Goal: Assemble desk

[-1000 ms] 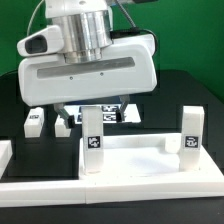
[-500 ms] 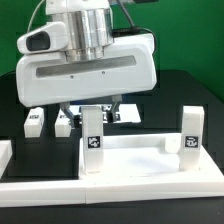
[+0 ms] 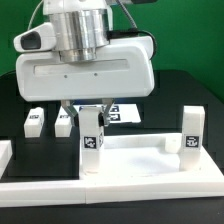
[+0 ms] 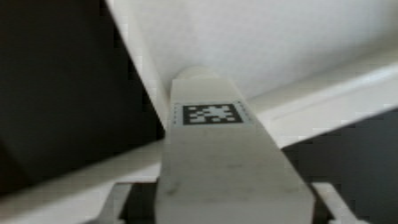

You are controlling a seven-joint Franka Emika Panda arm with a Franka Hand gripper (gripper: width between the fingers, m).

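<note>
Desk tabletop (image 3: 140, 160) carries two upright legs (image 3: 190, 135). The claw (image 3: 92, 108) is closed on the first leg (image 3: 93, 142), probably not yet fully seated. Two loose legs (image 3: 33, 122) wait behind the tabletop.

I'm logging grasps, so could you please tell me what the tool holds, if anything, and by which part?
The tool holds an upright leg, by its top.
</note>
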